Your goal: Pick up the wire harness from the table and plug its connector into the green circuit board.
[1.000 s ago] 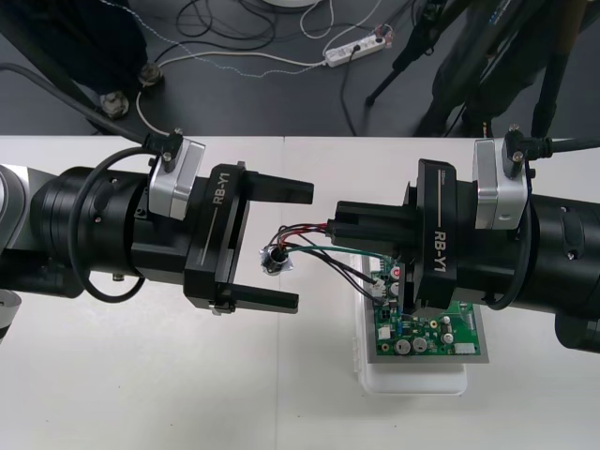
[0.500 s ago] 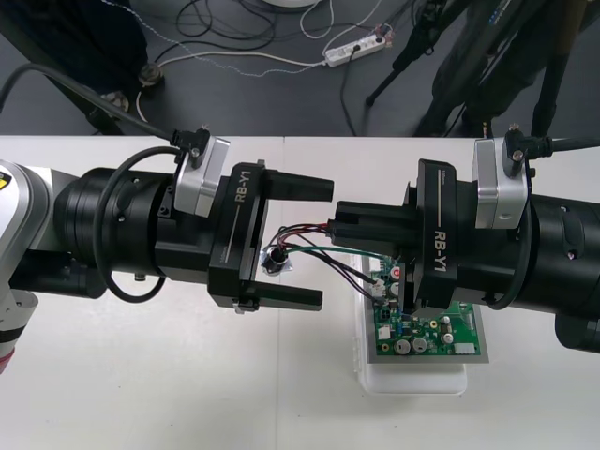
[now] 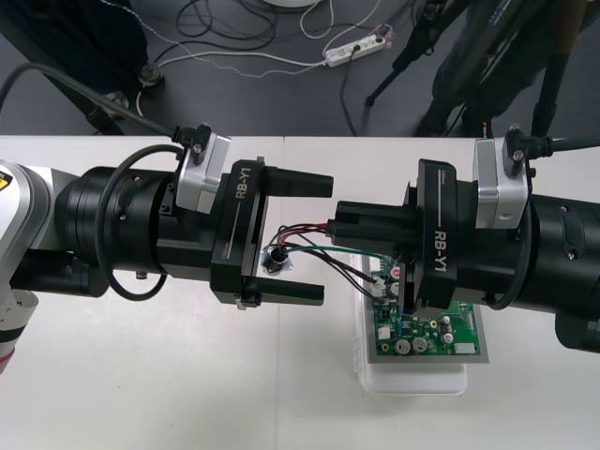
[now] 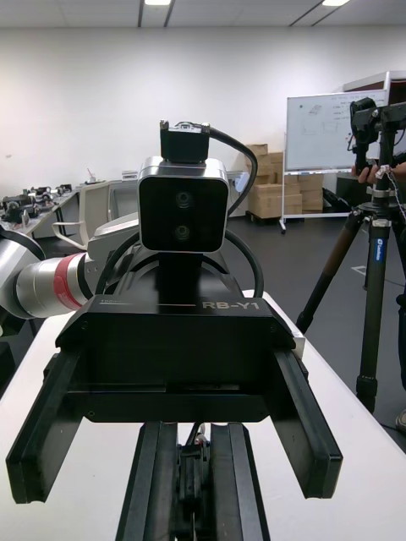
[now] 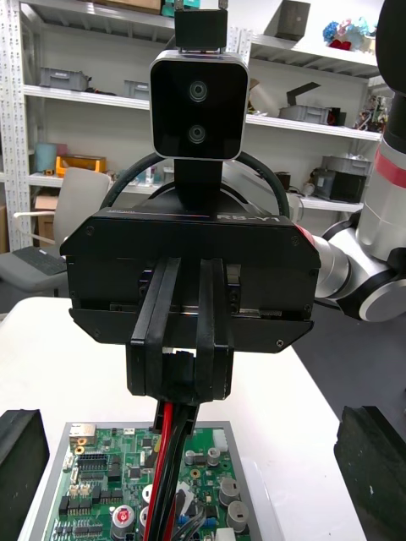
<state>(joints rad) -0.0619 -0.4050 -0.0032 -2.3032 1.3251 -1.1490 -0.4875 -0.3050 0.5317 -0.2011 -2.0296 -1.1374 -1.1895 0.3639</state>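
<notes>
Right hand (image 3: 337, 228) pinching wire harness (image 3: 277, 259), left hand (image 3: 323, 240) spread

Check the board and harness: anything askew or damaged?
Nothing stands out. The green circuit board sits squarely on its white base; the right gripper holds the harness wires over it, and the metal socket is well below the left gripper's open jaws.

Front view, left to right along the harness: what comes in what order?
Metal socket, well below the open left gripper → right gripper, shut on the harness wires → green circuit board.
</notes>
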